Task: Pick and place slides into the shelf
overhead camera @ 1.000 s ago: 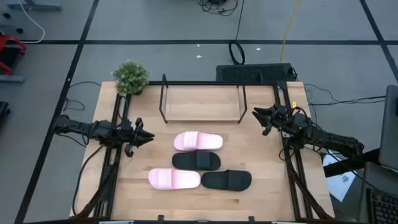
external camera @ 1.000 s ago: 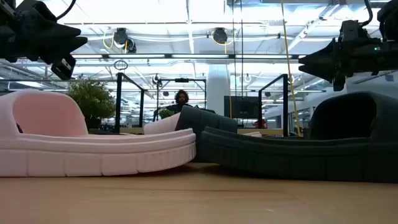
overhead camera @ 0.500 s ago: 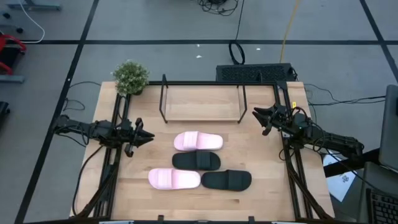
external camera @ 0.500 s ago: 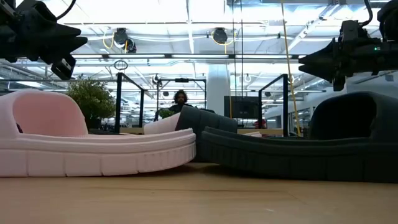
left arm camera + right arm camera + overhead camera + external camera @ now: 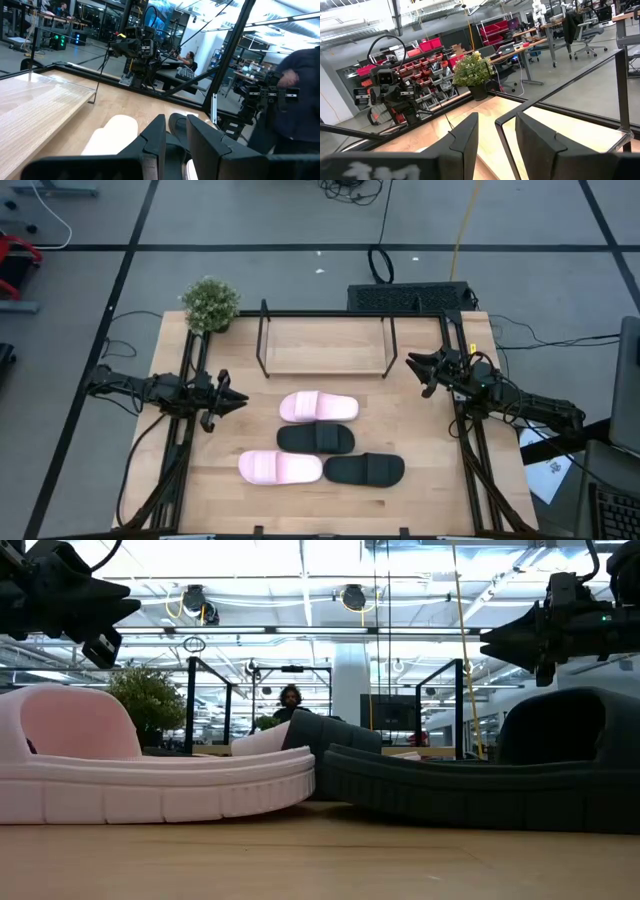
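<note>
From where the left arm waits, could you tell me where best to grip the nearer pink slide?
Probably the wide strap of the pink slide, pinched from above: it lies sole-down and flat, the strap arching up. The left gripper holds nothing.

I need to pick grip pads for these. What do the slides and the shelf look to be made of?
The pink slides and black slides look like moulded foam or rubber: matte, one-piece, with ribbed sole edges in the low view. The shelf seems thin black metal rod around a pale wooden board with visible grain.

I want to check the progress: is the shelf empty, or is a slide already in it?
Empty. In the high view the shelf shows only its bare board; all four slides lie on the table in front of it.
</note>
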Robot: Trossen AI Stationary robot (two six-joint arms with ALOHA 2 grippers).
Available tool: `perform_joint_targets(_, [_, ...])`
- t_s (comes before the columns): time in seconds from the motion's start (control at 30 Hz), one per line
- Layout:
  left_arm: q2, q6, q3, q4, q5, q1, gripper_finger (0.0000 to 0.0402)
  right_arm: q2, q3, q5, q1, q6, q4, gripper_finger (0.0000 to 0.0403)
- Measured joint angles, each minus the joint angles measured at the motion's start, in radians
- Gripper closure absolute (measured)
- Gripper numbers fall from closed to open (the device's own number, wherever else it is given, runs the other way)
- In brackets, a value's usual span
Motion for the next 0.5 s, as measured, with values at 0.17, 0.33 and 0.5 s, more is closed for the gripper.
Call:
perform_joint_targets(0.17, [0.0, 0.0, 0.0, 0.0, 0.0, 0.0, 0.0327, 0.0, 0.0, 0.0, 0.0, 0.0, 0.0, 0.0284])
perform_joint_targets(0.33, [0.0, 0.0, 0.0, 0.0, 0.0, 0.0, 0.0327, 0.0, 0.0, 0.0, 0.0, 0.0, 0.0, 0.0284])
perform_joint_targets(0.5, [0.0, 0.0, 0.0, 0.0, 0.0, 0.0, 0.0327, 0.0, 0.0, 0.0, 0.0, 0.0, 0.013, 0.0284])
